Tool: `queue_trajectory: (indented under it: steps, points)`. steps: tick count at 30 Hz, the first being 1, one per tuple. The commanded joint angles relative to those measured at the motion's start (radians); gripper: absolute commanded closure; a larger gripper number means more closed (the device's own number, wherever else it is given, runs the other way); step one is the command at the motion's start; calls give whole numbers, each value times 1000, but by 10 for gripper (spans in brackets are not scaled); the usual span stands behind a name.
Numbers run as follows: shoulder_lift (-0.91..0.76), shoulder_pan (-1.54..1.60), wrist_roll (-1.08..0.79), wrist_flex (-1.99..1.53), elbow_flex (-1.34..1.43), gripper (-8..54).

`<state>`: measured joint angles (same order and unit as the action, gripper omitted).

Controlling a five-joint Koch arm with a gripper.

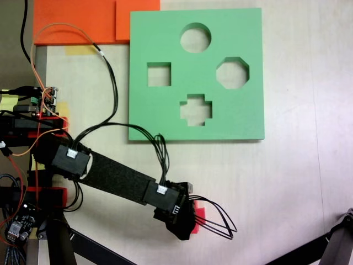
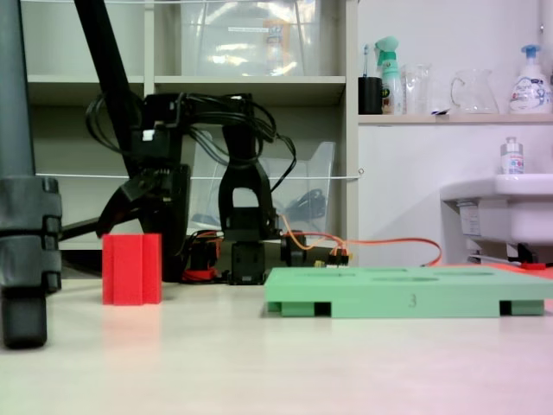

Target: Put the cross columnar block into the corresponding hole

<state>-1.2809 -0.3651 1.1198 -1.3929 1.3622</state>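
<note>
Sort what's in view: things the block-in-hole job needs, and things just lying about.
Needed:
cross columnar block
plus-shaped hole
green foam board
gripper

Lying about:
round hole
square hole
octagonal hole
orange foam sheets
shelf bottles

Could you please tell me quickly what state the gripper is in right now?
Gripper: part open; it is down at the upright red cross block, not clearly gripping it.

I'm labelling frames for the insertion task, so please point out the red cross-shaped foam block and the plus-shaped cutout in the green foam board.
Red cross-shaped foam block [image 2: 131,269]: fixed side view, its front face.
Plus-shaped cutout in the green foam board [image 1: 187,104]: fixed top view, green corner at the cutout's edge.
</note>
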Motion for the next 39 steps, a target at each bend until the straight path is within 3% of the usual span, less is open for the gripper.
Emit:
queue_trajectory:
  steps: [1, 12, 15, 20, 26, 33, 39]
  points:
    - [-6, -3, 11, 35, -31, -67]
    - [72, -15, -14, 38, -52, -53]
    - [124, -25, -14, 31, -41, 137]
    - [150, -37, -14, -35, -41, 203]
    - [101, -25, 34, -190, -57, 207]
    - [-26, 26, 112, -305, -57, 265]
    - [-117, 118, 190, -325, -58, 265]
